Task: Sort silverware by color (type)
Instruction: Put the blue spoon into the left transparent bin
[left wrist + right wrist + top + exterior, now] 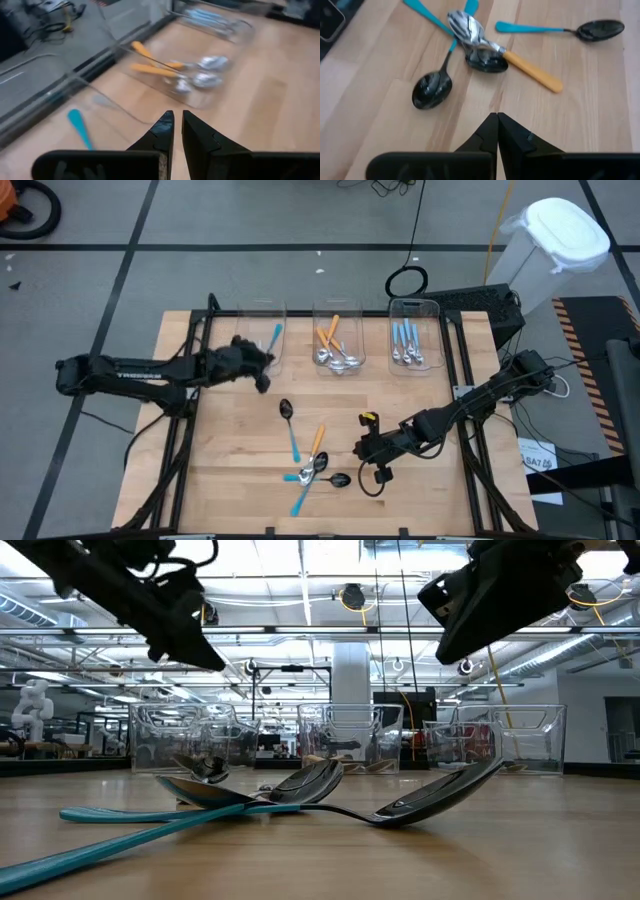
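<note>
Three clear bins stand along the far edge. The left bin (262, 330) holds one teal spoon (275, 338), whose handle (80, 127) shows in the left wrist view. The middle bin (338, 340) holds orange spoons (165, 67) and the right bin (413, 340) light-blue ones. A loose pile lies on the near-middle of the table: an orange-handled silver spoon (520, 60), and teal spoons with black bowls (432, 90) (565, 30) (290, 425). My left gripper (262, 365) hovers shut just near of the left bin. My right gripper (497, 125) hovers shut right of the pile.
A small yellow-and-black piece is part of my right gripper. A white lidded bin (555, 240) and cables stand on the floor beyond the table. Bare wood (420, 395) lies between the bins and the pile.
</note>
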{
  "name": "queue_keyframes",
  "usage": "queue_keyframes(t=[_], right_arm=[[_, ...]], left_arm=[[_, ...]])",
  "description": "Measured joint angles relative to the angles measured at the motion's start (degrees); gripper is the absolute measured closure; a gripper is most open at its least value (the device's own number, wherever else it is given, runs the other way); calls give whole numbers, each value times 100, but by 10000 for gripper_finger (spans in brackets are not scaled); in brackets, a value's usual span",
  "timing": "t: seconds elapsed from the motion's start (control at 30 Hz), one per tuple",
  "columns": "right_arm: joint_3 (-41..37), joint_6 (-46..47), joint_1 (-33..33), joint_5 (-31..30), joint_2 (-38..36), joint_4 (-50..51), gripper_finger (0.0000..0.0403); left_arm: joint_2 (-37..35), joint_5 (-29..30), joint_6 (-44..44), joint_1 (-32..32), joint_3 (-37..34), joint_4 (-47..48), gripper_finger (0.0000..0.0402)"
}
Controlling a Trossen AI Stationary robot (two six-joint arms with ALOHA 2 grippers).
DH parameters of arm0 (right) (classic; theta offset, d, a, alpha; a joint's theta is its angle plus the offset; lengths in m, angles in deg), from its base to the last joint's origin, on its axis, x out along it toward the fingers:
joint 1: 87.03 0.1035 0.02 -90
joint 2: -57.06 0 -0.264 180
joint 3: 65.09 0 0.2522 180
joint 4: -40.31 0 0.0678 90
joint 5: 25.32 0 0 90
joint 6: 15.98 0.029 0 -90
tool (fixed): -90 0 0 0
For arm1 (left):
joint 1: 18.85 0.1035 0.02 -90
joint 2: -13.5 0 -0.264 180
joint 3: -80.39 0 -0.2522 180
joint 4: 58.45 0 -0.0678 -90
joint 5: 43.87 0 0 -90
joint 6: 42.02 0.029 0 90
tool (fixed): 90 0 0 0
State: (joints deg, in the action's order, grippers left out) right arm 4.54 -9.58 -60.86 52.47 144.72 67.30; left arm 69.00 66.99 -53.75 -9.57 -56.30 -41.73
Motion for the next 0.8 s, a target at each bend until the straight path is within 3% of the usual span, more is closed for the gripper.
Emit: queue_keyframes(t=[0.33, 0.6, 0.8], right_arm=[[-1, 89, 0, -11, 17, -544, 399], [-2, 1149, 67, -586, 148, -636, 399], [-3, 1225, 293, -570, 594, -1224, 398]], left_arm=[[46, 576, 351, -1893, 0, 29, 364], [216, 243, 350, -2956, 0, 32, 361], [776, 66, 105, -3543, 0, 13, 308]])
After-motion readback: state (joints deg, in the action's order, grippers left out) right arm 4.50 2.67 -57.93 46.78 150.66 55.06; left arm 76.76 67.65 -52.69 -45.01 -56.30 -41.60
